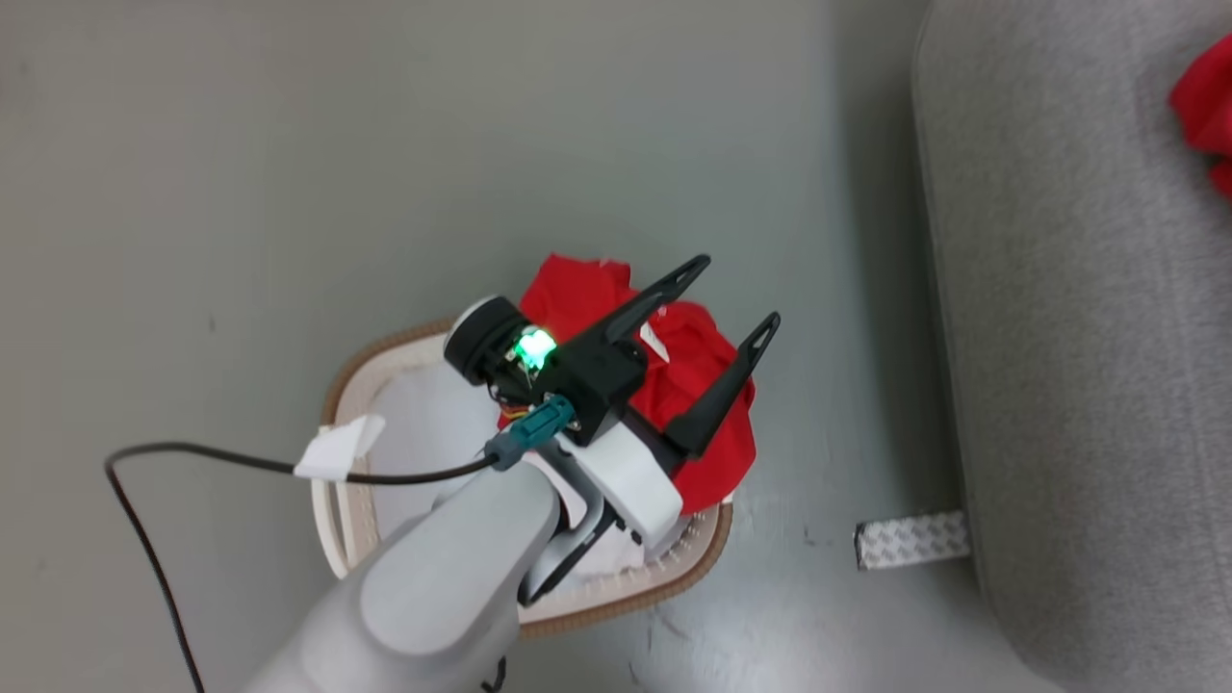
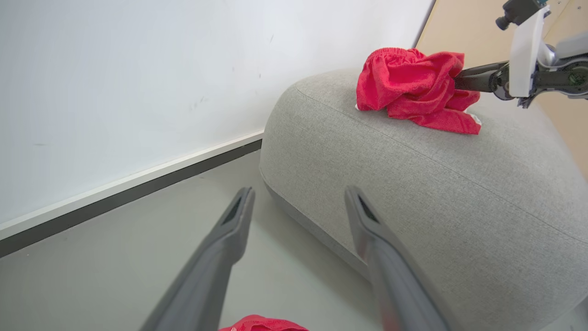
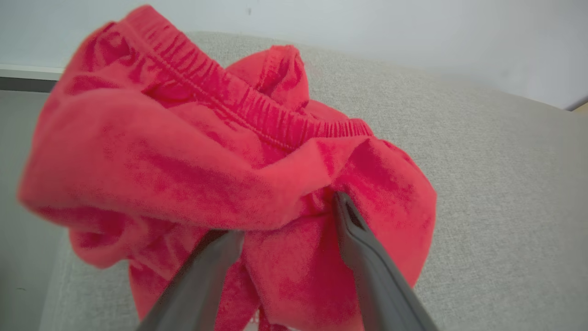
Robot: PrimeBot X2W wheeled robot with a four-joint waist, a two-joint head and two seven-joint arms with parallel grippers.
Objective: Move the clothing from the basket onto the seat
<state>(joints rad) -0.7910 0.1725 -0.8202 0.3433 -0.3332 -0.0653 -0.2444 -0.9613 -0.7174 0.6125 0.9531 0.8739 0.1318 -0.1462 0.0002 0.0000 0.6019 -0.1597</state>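
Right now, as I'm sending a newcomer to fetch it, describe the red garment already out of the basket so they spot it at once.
Find the big light grey sofa by the white wall. On its rounded top lies a crumpled red garment with an elastic waistband. Unlike the red clothing heaped in the cream basket on the floor, it sits on upholstery.

Bright red clothing (image 3: 138,151), light grey seat (image 2: 436,193), cream-white basket (image 1: 332,520) with brown rim, grey floor (image 1: 289,144)
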